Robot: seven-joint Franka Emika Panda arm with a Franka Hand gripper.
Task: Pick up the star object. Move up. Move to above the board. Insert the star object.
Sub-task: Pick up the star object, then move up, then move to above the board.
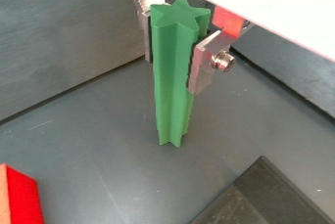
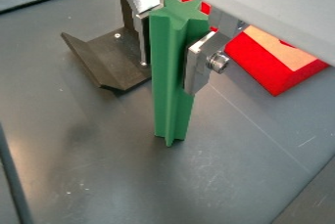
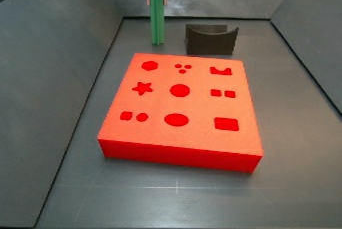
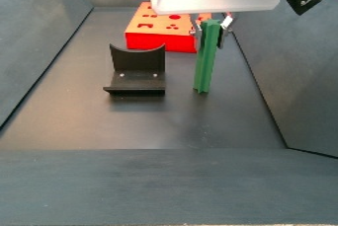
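The star object (image 1: 173,81) is a tall green peg standing upright on the dark floor, seen in both wrist views (image 2: 170,81) and both side views (image 3: 156,18) (image 4: 205,62). My gripper (image 1: 174,67) (image 2: 167,67) straddles its upper part, with a silver finger plate (image 1: 203,67) pressed against each side, shut on it. In a side view the gripper (image 4: 211,23) hangs over the peg's top. The board (image 3: 187,153) is a red slab with shaped holes, its star hole (image 3: 143,89) at the left. It lies apart from the peg (image 4: 148,35) (image 2: 268,62).
The fixture (image 3: 210,40), a dark grey bracket, stands on the floor beside the peg, between it and the tray's wall (image 4: 136,72) (image 2: 112,62). Dark sloping walls enclose the floor (image 3: 80,93). A red corner of the board shows in a wrist view (image 1: 16,199).
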